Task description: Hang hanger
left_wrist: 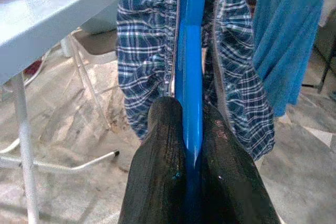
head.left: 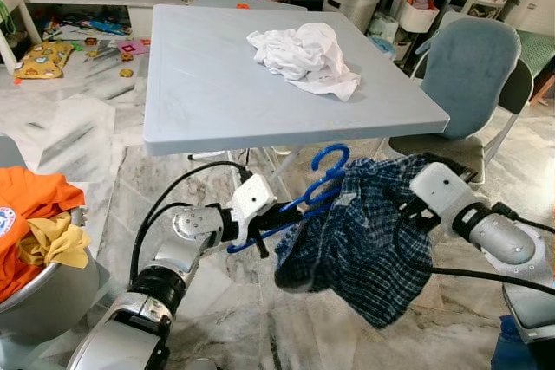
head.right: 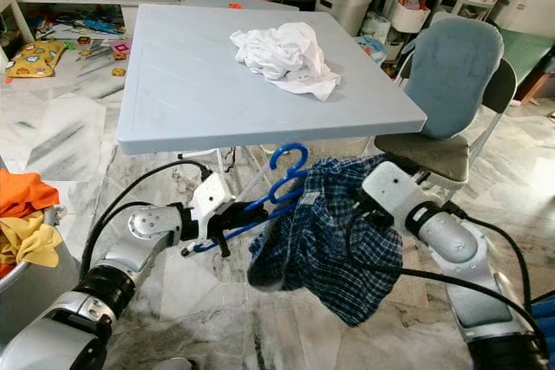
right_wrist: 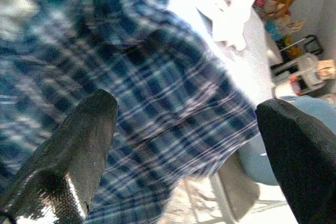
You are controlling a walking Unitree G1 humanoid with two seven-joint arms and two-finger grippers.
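In front of the table's near edge, my left gripper (head.left: 270, 214) is shut on the lower bar of a blue plastic hanger (head.left: 323, 181). In the left wrist view the two black fingers (left_wrist: 163, 145) pinch the blue bar (left_wrist: 191, 51). A dark blue plaid garment (head.left: 364, 240) hangs from the hanger's right side and droops toward the floor. My right gripper (right_wrist: 186, 103) is open, its fingers spread wide right against the plaid cloth (right_wrist: 157, 93). In the eye views its white wrist (head.left: 442, 186) sits at the garment's upper right, with the fingers showing in front of the fabric.
A grey folding table (head.left: 217, 93) stands just ahead with a crumpled white cloth (head.left: 303, 56) on it. A blue-grey chair (head.left: 468, 67) is at the right. A basin (head.left: 52, 292) holding orange and yellow clothes sits at the lower left. Toys litter the far floor.
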